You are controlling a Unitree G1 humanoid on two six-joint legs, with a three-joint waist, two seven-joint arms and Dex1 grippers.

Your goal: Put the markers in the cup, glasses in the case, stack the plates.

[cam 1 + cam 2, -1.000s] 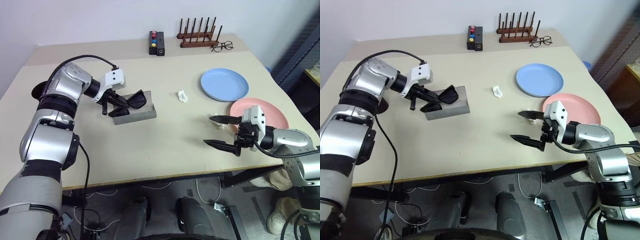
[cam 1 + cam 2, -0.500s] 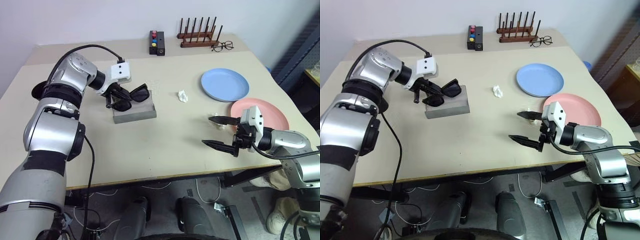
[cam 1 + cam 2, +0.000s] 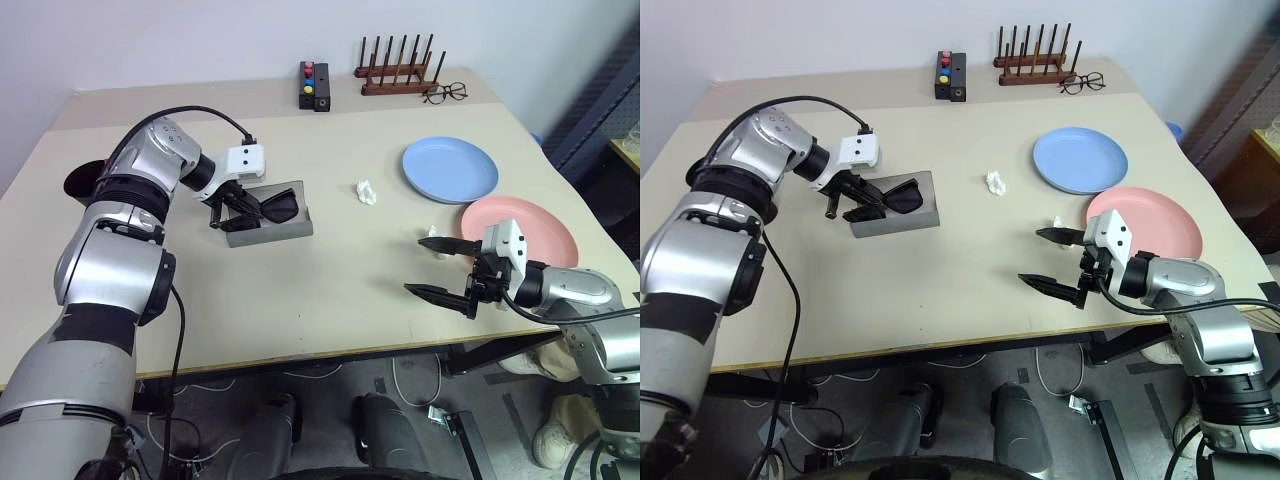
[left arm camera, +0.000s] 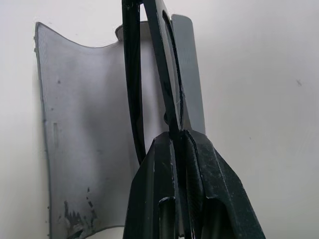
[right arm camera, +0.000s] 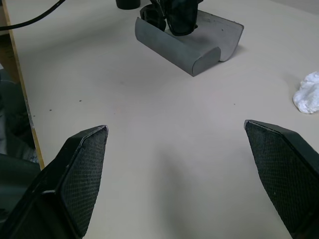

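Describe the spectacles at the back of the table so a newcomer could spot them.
Start at the table's far edge, at the brown wooden peg rack. The spectacles lie just beside its right end, thin dark frame, clear lenses. The sunglasses at the grey case are thick-framed with dark lenses.

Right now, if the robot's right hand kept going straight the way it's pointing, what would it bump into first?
Probably the grey case, where the left hand holds the sunglasses. Between it and the open right hand lies bare table. Depth is hard to judge.
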